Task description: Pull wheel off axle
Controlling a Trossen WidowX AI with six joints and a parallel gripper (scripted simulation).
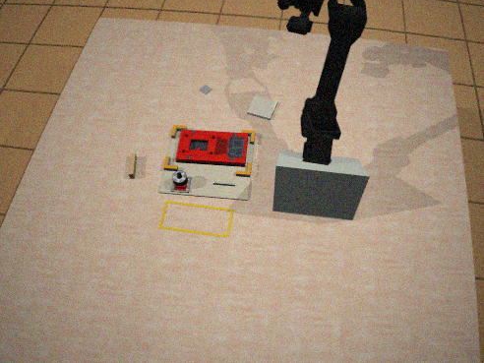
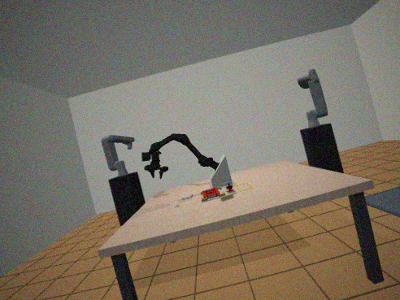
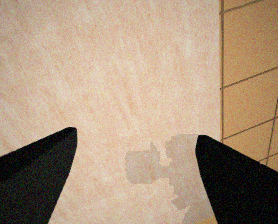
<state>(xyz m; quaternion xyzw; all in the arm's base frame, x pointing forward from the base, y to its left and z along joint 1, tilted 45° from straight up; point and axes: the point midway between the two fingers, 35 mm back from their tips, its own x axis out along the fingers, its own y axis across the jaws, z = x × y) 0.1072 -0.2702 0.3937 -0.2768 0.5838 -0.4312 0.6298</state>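
The small grey-and-black wheel (image 1: pixel 182 178) (image 2: pixel 230 188) sits on the upright axle on its red base, at the front left corner of the pale plate (image 1: pixel 207 190). The yellow marked rectangle (image 1: pixel 199 206) lies on the table just in front of that plate and is empty. My gripper (image 1: pixel 296 11) (image 2: pixel 158 174) (image 3: pixel 137 139) is open and empty. It hangs high over the far edge of the table, well away from the wheel. The wrist view shows only bare table, the arm's shadow and floor tiles on the right between the fingers.
A red board (image 1: pixel 211 147) with orange corner brackets lies on the plate behind the wheel. A wooden block (image 1: pixel 132 165), a small grey square (image 1: pixel 206 90) and a pale tile (image 1: pixel 262 107) lie around it. The arm's grey pedestal (image 1: pixel 320 189) stands right of the plate.
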